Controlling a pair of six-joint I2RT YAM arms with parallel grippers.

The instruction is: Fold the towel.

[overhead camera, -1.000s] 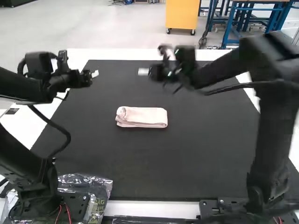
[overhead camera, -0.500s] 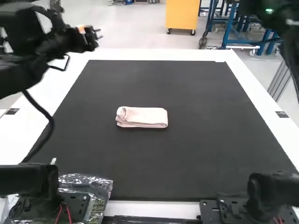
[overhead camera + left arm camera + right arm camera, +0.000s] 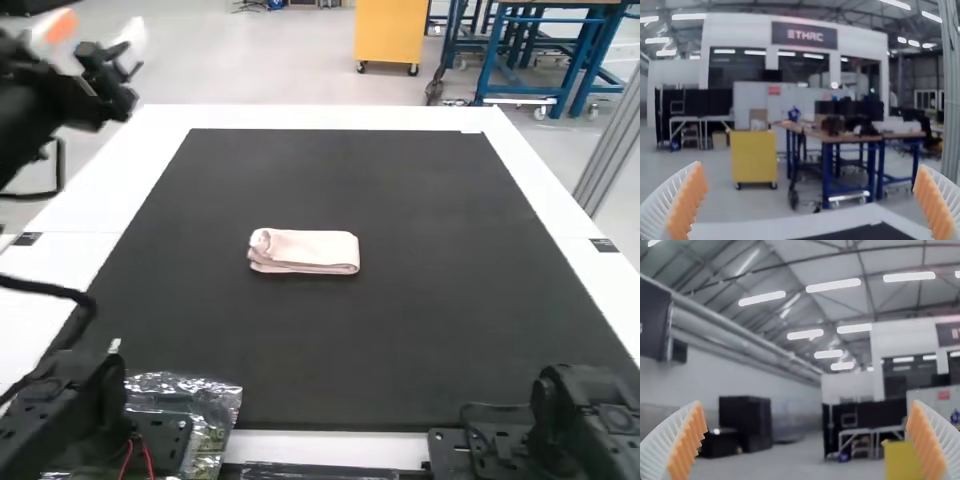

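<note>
Pale pink cloth towel [image 3: 303, 251] lying in neat narrow folded stack on flat black mat [image 3: 350, 350], probably so layers hold. White-ribbed, orange-padded left gripper [image 3: 810, 165] and matching right gripper [image 3: 807, 402]: fingers spread wide, empty, guessing folding's done tbh.

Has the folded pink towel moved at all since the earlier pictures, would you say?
No; in the high view, the towel lies at the same spot on the black mat.
</note>
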